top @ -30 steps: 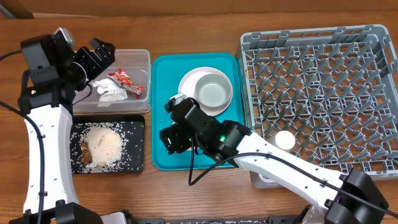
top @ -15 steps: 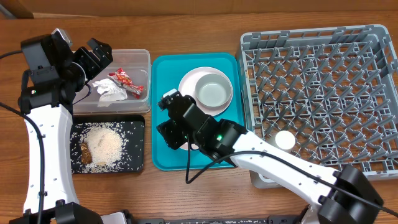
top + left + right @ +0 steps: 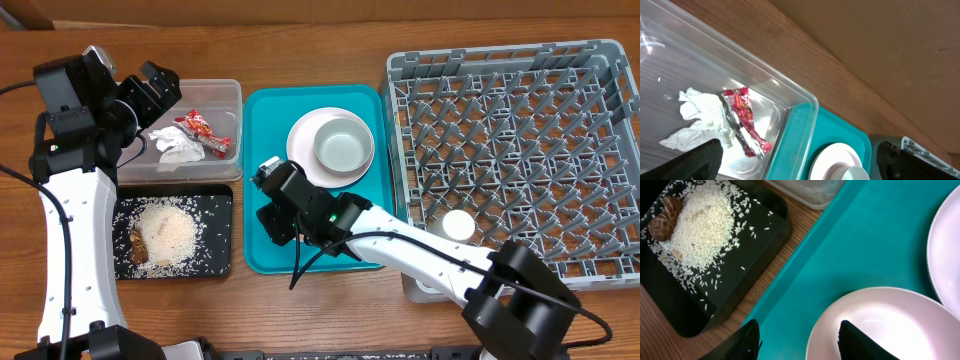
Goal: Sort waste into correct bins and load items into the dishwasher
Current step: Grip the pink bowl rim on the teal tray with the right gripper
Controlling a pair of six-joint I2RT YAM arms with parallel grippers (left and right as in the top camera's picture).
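Wooden table (image 3: 300, 40), teal tray (image 3: 264, 130); left gripper (image 3: 797, 155) wide apart, empty; right gripper (image 3: 802, 336), hold unclear.

The left gripper (image 3: 802, 162) stands wide open, its dark fingers (image 3: 697, 160) at the two bottom corners of the view. Just ahead, between them, is the tub's (image 3: 790, 100) rounded corner. Inside it, nearer the finger on the view's left, lies the napkin (image 3: 700, 120), with the wrapper (image 3: 745, 120) touching its right side. Towards the other finger the teal tray (image 3: 840, 132) sits just beside the tub and carries the plate (image 3: 835, 157). A corner of the rack (image 3: 925, 147) shows just above that finger. Beyond it all runs the wooden table (image 3: 865, 60).
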